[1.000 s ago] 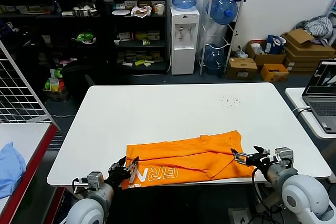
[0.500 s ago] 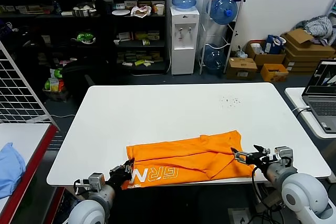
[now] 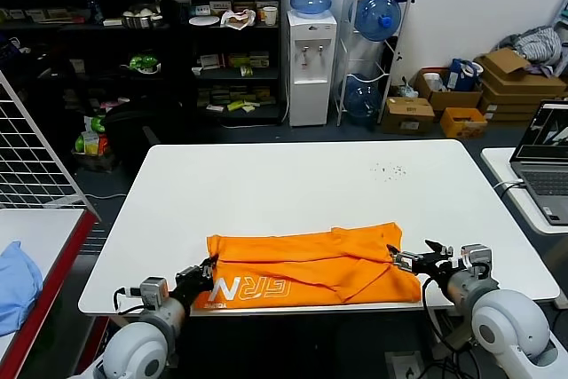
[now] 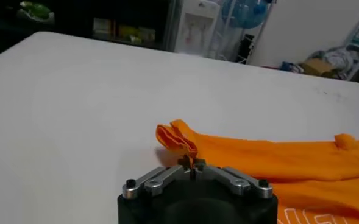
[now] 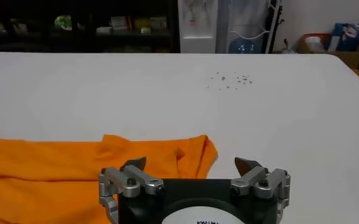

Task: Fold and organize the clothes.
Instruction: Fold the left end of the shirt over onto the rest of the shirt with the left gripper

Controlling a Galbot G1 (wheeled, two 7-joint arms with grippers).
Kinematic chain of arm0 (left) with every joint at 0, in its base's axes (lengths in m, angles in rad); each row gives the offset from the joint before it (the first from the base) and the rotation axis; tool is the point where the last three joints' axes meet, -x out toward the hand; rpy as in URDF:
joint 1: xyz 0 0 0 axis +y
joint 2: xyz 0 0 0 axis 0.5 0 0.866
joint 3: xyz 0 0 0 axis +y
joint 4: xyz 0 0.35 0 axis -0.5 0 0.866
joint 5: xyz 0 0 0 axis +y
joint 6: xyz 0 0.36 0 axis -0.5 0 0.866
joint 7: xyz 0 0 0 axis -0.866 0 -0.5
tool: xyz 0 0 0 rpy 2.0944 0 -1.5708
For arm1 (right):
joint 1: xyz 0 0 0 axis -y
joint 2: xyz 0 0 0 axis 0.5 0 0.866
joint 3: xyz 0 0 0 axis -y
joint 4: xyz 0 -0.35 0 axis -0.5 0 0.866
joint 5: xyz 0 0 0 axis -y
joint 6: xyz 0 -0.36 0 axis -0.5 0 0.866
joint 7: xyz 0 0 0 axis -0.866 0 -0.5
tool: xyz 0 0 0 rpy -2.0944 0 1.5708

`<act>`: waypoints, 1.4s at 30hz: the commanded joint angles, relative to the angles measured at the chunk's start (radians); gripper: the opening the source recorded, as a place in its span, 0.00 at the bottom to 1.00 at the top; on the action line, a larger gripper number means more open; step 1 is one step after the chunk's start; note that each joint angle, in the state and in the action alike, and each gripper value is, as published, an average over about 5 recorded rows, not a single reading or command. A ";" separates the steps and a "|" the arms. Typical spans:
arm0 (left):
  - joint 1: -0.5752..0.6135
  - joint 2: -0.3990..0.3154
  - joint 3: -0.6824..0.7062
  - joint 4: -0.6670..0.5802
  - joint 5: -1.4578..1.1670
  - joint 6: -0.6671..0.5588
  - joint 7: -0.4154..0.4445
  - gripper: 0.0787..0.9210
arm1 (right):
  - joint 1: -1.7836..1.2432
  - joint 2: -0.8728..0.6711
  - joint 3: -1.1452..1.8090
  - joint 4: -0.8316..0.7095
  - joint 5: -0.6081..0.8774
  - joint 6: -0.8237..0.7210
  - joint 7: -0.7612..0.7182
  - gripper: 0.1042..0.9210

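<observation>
The orange T-shirt (image 3: 311, 264) lies folded in a long band along the front edge of the white table (image 3: 293, 184), with white lettering (image 3: 253, 288) at its front left. My left gripper (image 3: 202, 271) is shut on the shirt's left corner; in the left wrist view the closed tips (image 4: 190, 163) pinch a bunched fold of the shirt (image 4: 258, 158). My right gripper (image 3: 410, 261) is open at the shirt's right end. In the right wrist view it (image 5: 191, 165) straddles that end of the shirt (image 5: 75, 173), one fingertip (image 5: 136, 164) over the fabric.
A laptop (image 3: 550, 161) sits on a side table at the right. A light blue cloth (image 3: 18, 281) lies on a red-edged table at the left, behind it a wire rack (image 3: 35, 157). Small specks (image 3: 388, 169) mark the far right of the table. Shelves and boxes stand behind.
My left gripper has moved left, pulling the shirt's left corner with it. The shirt has shifted left and lies straighter and flatter. My right gripper stays open at the right end.
</observation>
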 commanded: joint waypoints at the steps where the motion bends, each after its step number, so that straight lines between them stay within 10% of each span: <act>1: -0.019 0.191 -0.094 -0.004 -0.125 0.020 -0.018 0.03 | 0.052 0.005 -0.040 -0.011 -0.011 0.005 -0.002 1.00; 22: -0.008 0.497 -0.211 0.157 -0.228 0.037 0.004 0.03 | 0.100 0.035 -0.088 -0.044 -0.065 0.029 -0.024 1.00; 34: -0.150 0.233 0.011 -0.239 -0.554 0.089 -0.268 0.03 | 0.027 0.078 -0.047 0.000 -0.117 0.023 -0.015 1.00; 42: -0.376 0.070 0.214 -0.184 -0.629 0.086 -0.351 0.03 | -0.031 0.116 -0.007 0.023 -0.142 0.022 -0.014 1.00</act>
